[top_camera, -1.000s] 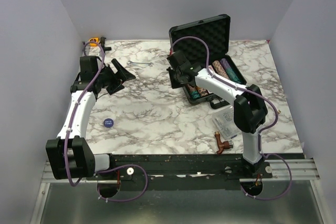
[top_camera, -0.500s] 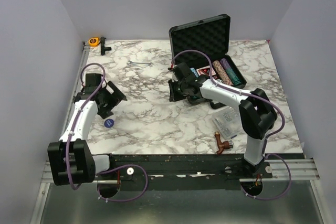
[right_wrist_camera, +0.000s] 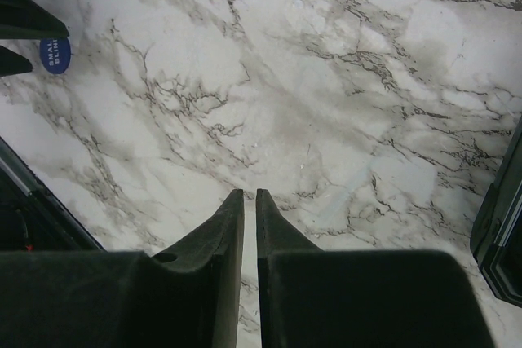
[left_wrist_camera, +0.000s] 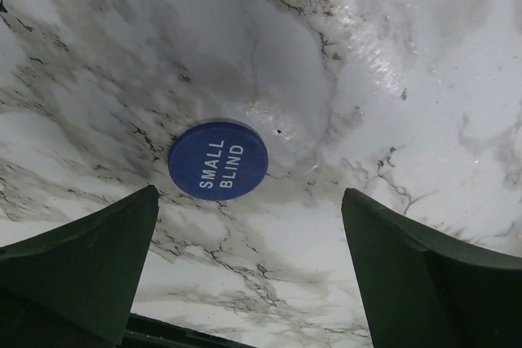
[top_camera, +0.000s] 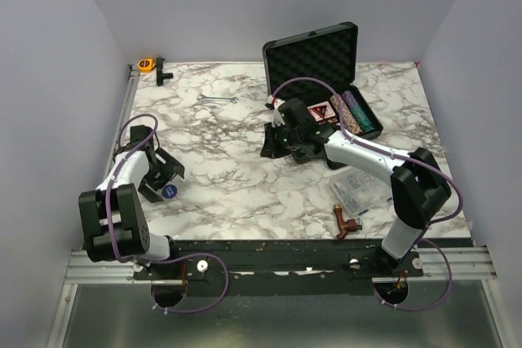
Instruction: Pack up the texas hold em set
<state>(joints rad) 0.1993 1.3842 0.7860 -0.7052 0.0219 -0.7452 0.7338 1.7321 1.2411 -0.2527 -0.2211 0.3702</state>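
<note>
The black briefcase (top_camera: 313, 56) stands open at the back right, its bumpy foam lid upright. Striped poker chips (top_camera: 356, 112) and a red card deck (top_camera: 320, 111) lie in its base. A blue round disc marked SMALL BLIND (left_wrist_camera: 218, 160) lies on the marble at the near left (top_camera: 169, 191). My left gripper (left_wrist_camera: 249, 193) is open and hovers just over the disc, which sits off the left finger's tip, ahead of the jaws. My right gripper (right_wrist_camera: 249, 195) is shut and empty over bare marble, just left of the case (top_camera: 273, 140). The disc also shows far off in the right wrist view (right_wrist_camera: 55, 55).
A clear compartment box (top_camera: 352, 189) and a brown pipe fitting (top_camera: 344, 222) lie near the front right. A wrench (top_camera: 216, 99) lies at the back middle. An orange tape measure (top_camera: 146, 63) sits in the back left corner. The case's edge (right_wrist_camera: 502, 226) is right of my right gripper.
My left arm has swung back toward the near left and come down over the blue disc. My right gripper has moved a little toward the front, still left of the case.
</note>
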